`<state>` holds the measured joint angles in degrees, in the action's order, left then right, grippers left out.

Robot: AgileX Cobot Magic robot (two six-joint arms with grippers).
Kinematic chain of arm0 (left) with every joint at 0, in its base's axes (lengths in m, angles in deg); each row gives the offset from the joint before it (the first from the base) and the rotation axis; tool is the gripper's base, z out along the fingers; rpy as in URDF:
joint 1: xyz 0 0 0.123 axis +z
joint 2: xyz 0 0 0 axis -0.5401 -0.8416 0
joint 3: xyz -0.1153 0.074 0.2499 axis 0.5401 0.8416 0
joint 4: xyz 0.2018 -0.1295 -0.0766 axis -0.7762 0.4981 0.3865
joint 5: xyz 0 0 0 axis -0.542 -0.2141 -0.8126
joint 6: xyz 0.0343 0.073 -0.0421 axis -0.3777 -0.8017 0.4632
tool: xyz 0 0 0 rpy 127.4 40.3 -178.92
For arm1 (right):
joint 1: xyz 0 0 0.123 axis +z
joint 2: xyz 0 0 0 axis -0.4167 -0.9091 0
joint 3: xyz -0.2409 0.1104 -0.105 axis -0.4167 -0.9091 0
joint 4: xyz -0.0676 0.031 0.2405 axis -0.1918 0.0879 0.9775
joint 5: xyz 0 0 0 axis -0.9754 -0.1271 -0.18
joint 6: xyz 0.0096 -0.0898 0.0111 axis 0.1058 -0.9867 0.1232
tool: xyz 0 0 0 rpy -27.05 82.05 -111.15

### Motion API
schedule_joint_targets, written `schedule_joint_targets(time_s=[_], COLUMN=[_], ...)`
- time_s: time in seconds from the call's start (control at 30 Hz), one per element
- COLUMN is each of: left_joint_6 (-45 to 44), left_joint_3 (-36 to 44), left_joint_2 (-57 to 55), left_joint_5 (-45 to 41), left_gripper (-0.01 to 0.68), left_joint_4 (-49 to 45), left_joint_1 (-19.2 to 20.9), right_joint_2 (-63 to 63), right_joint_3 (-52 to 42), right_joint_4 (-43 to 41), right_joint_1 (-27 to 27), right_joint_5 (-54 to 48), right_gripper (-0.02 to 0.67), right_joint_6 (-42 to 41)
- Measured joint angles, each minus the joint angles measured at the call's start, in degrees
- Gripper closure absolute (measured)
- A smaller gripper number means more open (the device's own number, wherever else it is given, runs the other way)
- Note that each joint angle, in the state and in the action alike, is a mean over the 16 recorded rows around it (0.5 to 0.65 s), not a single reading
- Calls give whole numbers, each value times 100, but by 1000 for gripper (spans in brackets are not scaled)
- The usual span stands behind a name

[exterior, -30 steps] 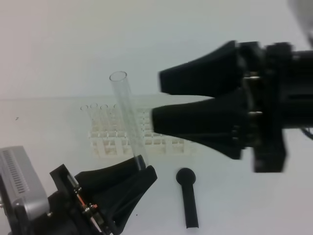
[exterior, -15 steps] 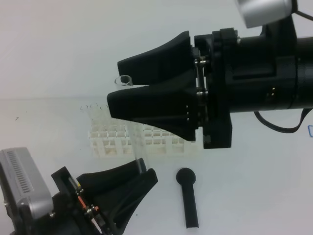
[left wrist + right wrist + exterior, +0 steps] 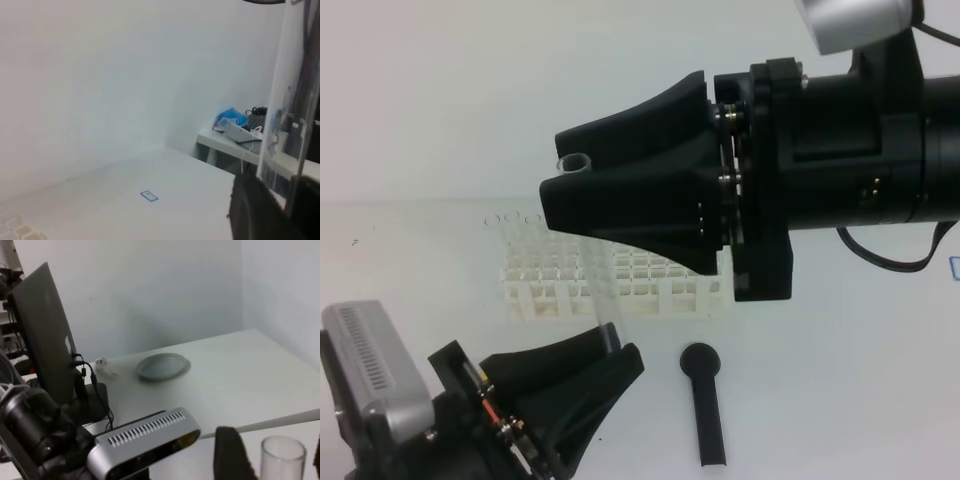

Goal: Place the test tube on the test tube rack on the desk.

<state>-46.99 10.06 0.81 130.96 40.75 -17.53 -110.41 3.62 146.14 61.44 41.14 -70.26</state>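
Note:
The test tube [image 3: 592, 262] stands nearly upright, its round bottom pinched in my left gripper [image 3: 618, 345], which is shut on it low at the front left. My right gripper [image 3: 560, 166] reaches in from the right at the tube's open mouth, one finger on each side. In the right wrist view the mouth [image 3: 283, 451] sits between the fingers [image 3: 230, 452] with small gaps, so that gripper is open. The left wrist view shows the tube [image 3: 285, 115] rising from the left gripper [image 3: 275, 202]. The white test tube rack [image 3: 655, 292] stands behind on the desk [image 3: 840, 380].
Several other clear tubes [image 3: 515, 238] stand in the rack's left end. A black round-headed stick [image 3: 706, 400] lies on the desk in front of the rack. The right wrist view shows the left arm's silver camera [image 3: 145, 440], a monitor [image 3: 45, 330] and a grey oval object [image 3: 162, 366].
My right gripper swung in from the right to the tube's top, and its fingers have narrowed around the mouth. The left gripper still holds the tube in about the same place.

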Motion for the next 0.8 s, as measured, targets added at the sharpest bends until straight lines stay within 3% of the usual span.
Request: schedule_joint_targets(time_s=[0.8], left_joint_6=[26], left_joint_3=[-10], left_joint_2=[-447], left_joint_5=[563], left_gripper=[565], left_joint_4=[157], left_joint_1=[0], right_joint_2=[-13], right_joint_3=[0], right_joint_4=[-80], right_joint_1=[0], right_joint_5=[59], right_gripper=[440], right_joint_6=[370])
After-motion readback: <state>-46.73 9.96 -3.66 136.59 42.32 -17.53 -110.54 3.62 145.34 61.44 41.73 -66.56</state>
